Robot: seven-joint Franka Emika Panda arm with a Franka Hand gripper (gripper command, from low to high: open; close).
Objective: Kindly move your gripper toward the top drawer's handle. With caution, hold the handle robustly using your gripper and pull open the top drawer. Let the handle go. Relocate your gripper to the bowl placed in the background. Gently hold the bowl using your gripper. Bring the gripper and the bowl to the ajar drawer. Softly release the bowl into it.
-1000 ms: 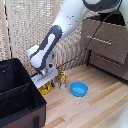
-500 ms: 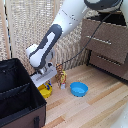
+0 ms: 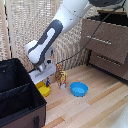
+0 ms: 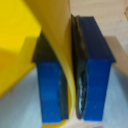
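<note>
Exterior view, bowl (image 3: 45, 90): small, round and yellow, low in the left middle of the frame, on the wooden floor just beside the big black box (image 3: 17, 95).
Exterior view, pincer (image 3: 46, 80): a white block right over the bowl, with its tips down at the rim.
Exterior view, arm (image 3: 52, 35): white, coming down from the upper right of the frame, bending near the middle left, then pointing its end down at the bowl.
Exterior view, top drawer (image 3: 104, 39): upper right of the frame, pulled out a bit past the lower drawer, with its thin silver handle (image 3: 97, 39) across the front. It is well apart from the bowl.
Exterior view, other things: a blue bowl (image 3: 79, 89) sits near the middle, and a small orange toy (image 3: 61, 76) stands between the two bowls.
Wrist view, pincer (image 4: 74, 75): two blue fingers (image 4: 50, 85) squeezed together on the thin yellow wall of the bowl (image 4: 55, 35), one on each side.
How the bowl may feel: I think it is light, stiff plastic and a little slippery. The rim looks like the best spot to hold, where it is held now.
Next move, my guess: lift slowly so the bowl does not tip or slide out.
</note>
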